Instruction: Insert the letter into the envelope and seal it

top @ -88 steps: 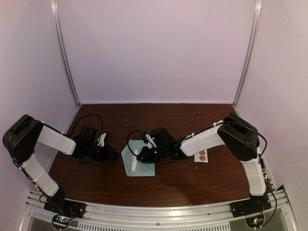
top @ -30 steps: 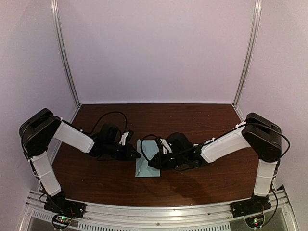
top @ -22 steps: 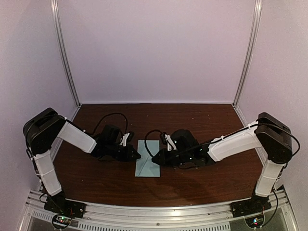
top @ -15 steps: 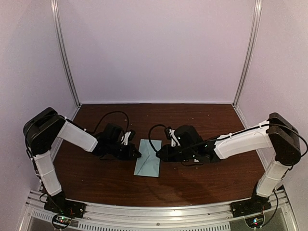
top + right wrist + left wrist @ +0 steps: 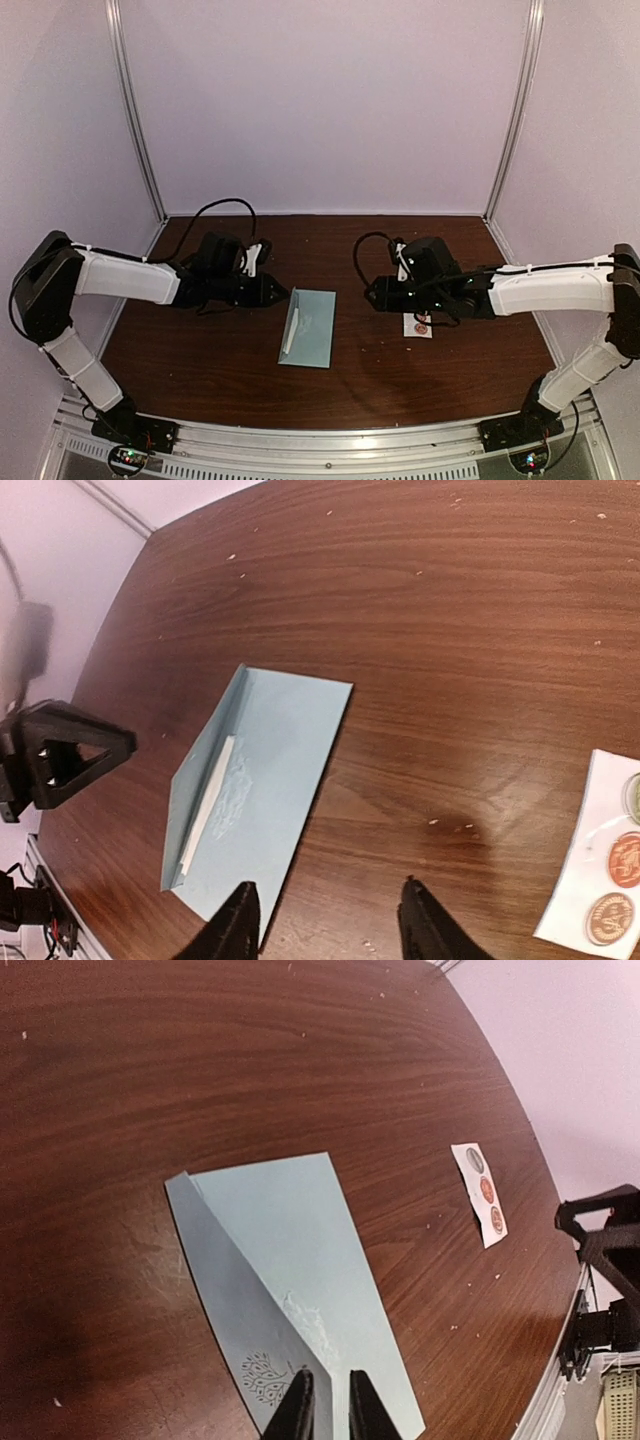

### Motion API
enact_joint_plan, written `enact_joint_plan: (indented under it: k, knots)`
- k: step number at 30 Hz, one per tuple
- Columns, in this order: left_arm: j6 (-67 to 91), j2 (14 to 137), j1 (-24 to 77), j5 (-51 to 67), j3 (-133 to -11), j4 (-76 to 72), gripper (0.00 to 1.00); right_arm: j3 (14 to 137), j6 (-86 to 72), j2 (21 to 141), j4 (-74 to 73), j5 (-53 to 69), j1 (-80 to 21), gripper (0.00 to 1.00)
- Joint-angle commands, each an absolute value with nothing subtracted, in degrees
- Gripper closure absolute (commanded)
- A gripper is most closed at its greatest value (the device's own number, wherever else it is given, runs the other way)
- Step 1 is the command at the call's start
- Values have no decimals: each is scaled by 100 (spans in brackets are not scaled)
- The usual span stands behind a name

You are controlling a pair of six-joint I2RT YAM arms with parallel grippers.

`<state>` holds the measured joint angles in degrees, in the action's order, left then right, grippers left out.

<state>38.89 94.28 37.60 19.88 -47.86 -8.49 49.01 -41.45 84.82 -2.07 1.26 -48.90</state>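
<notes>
**A:** Fingers first. The left gripper has its pads drawn nearly together with a thin slit between them, and I see nothing pinched. It hovers well above the patterned tip of the pointed flap. The right gripper is spread wide and empty.

**B:** And the work piece?

**A:** The light blue-teal paper envelope lies flat on the dark wood table, between the two arms. The flap is folded over but not down; it stands a little proud along the left edge. The cream bordered letter is not visible as a sheet anywhere, so I judge it is inside. In the right wrist view a thin white strip runs along the fold. I cannot tell whether that is the letter's edge or the flap's underside.

**B:** So the step is sealing?

**A:** That is my judgement. The small white sticker sheet with round orange seals lies just under the right gripper, well apart from the envelope.

**B:** How should it be done?

**A:**
- Left: press the flap tip flat and hold it there, so the envelope cannot slide on the smooth wood.
- Right: take one seal by its rim, not the whole sheet.
- Set the seal across the flap tip and the envelope body.
- Risks: the flap may spring back up, or the sheet may lift along with the seal.
</notes>
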Motion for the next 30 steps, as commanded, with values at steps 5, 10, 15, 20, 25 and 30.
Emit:
enact_joint_plan:
  k: [5, 10, 15, 20, 25, 30]
  knots:
    - [3735, 7964, 3778, 912, -4289, -801, 62, 4405, -3521, 7796, -1308, -611, -3792, 36]
    - [3736, 7445, 3780, 534, -4203, -569, 43, 4722, -3189, 8017, -1831, -1076, -3541, 39]
    - [3791, 7333, 3779, 475, -4201, -414, 41, 5042, -3032, 8501, -1973, -1393, -3542, 46]
    - [3826, 7330, 3779, 473, -4101, -485, 41, 5396, -2999, 9137, -2106, -1668, -3542, 56]
    - [3779, 7274, 3779, 404, -4063, -450, 41, 5631, -2964, 9553, -1999, -1629, -3542, 61]
    - [3774, 7226, 3779, 367, -4026, -431, 41, 5809, -2928, 9907, -1951, -1586, -3546, 66]
